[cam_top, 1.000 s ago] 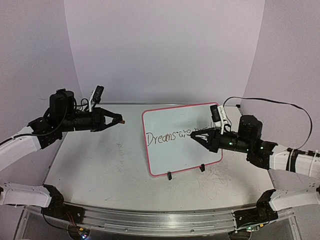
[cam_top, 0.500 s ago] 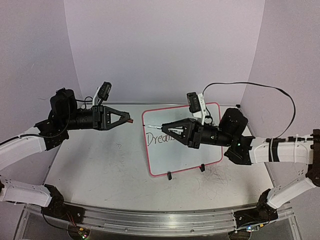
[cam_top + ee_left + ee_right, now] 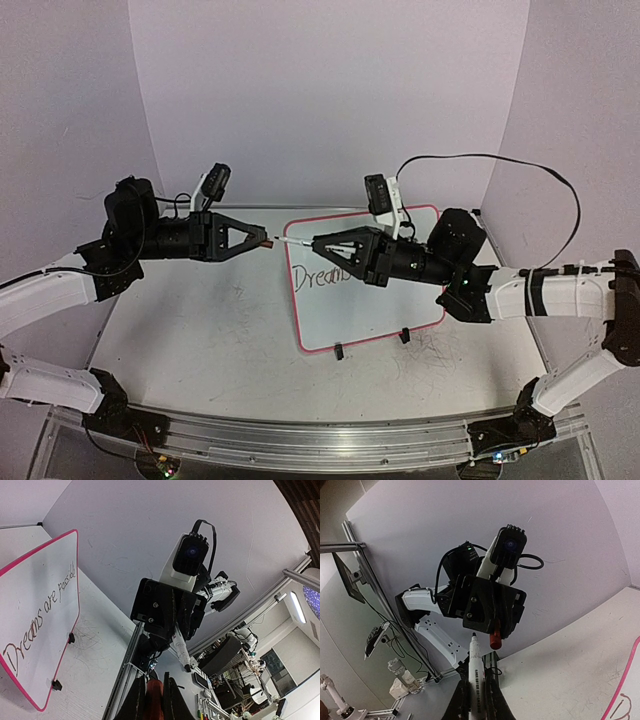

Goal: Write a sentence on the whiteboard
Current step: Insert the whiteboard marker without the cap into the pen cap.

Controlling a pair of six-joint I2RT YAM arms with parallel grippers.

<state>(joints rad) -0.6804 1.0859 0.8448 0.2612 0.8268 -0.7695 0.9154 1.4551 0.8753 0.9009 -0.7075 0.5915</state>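
Note:
The whiteboard (image 3: pixel 372 310) stands tilted on the table, pink-rimmed, on two black clip feet. The sentence (image 3: pixel 318 276) shows only as "Dream" from above, the rest hidden by my right arm. In the left wrist view the whiteboard (image 3: pixel 30 655) carries the sentence (image 3: pixel 42 607), "Dreams are possibl" legible. My left gripper (image 3: pixel 258 241) is shut on a red marker cap (image 3: pixel 268 242), also seen between its fingers (image 3: pixel 155 700). My right gripper (image 3: pixel 325 245) is shut on a white marker (image 3: pixel 475 672), its dark tip (image 3: pixel 285 241) just short of the cap, above the board's left edge.
The white tabletop (image 3: pixel 200 320) has faint grey scribbles. Both arms are raised above it, meeting nose to nose at the board's top left corner. A white flat wall rises behind. A metal rail (image 3: pixel 320 440) runs along the near edge.
My right gripper has lifted the marker off the board and swung left and up toward the left gripper. The left gripper has moved slightly right with the cap.

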